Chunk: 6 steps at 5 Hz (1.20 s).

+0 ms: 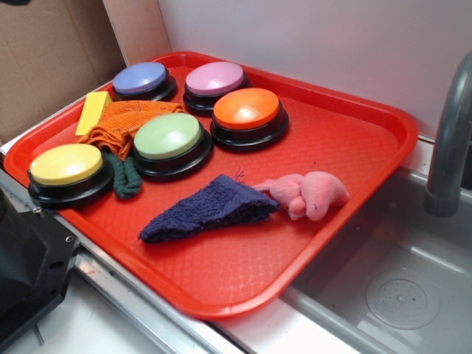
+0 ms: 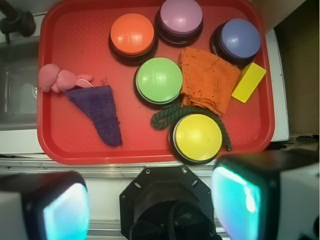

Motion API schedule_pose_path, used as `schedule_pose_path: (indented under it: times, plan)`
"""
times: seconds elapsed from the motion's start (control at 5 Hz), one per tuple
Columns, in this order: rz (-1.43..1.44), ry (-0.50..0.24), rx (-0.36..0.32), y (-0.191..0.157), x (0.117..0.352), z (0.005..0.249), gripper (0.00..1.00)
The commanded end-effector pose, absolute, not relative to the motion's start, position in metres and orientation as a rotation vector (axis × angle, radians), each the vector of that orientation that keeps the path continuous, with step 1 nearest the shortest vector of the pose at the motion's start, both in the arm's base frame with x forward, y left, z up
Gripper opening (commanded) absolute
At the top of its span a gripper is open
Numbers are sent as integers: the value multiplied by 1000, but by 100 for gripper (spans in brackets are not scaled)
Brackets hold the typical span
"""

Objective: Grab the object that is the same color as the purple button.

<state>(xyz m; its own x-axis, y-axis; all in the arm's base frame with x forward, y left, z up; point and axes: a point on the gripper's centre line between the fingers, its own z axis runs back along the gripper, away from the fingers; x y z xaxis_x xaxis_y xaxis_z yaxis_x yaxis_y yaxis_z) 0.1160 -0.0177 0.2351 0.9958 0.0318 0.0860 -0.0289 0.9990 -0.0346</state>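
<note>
1. Beside a steel sink (image 1: 398,287) with a grey faucet (image 1: 450,140), a red tray (image 2: 60,145) sits on the counter edge, with a white wall and brown cardboard behind it.
2. 5 domed buttons stand in the tray. The purple button (image 2: 241,39) is in a far corner, just beside the pale lilac button (image 2: 181,16); the orange button (image 2: 132,33), green button (image 2: 159,80) and yellow button (image 2: 198,137) fill the rest of that end.
3. The loose item closest to its colour is the dark purple knitted cloth (image 2: 98,112), lying flat in the open half of the tray. One corner touches a pink plush toy (image 2: 59,78); otherwise it is well apart from the buttons, which seems to leave room for a descent from above.
4. Distractors crowd the button end: an orange cloth (image 2: 206,85) drapes against the green button, a green rope (image 2: 167,116) curls around the yellow one, and a yellow block (image 2: 249,82) lies near the purple button.
5. In the wrist view the gripper (image 2: 150,205) hangs high above the near rim, fingers spread wide with nothing between them, apparently placed so the camera takes in the whole tray before a choice is made.
6. Judged from this, the grab has not begun. The next move likely calls for travel toward the cloth and pinching a raised fold, since flat fabric gives little to grip. Catching the plush by mistake is the main risk.
</note>
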Motion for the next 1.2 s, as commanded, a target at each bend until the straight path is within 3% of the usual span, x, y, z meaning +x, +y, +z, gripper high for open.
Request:
schedule_pose_path:
  times: [0.0, 0.2, 0.6, 1.0]
  plan:
    - [30, -87, -33, -18, 116, 235, 100]
    - [-24, -66, -63, -30, 128, 213, 100]
    - [-121, -115, -118, -61, 153, 152, 100]
    - [-136, -51, -72, -82, 166, 77, 100]
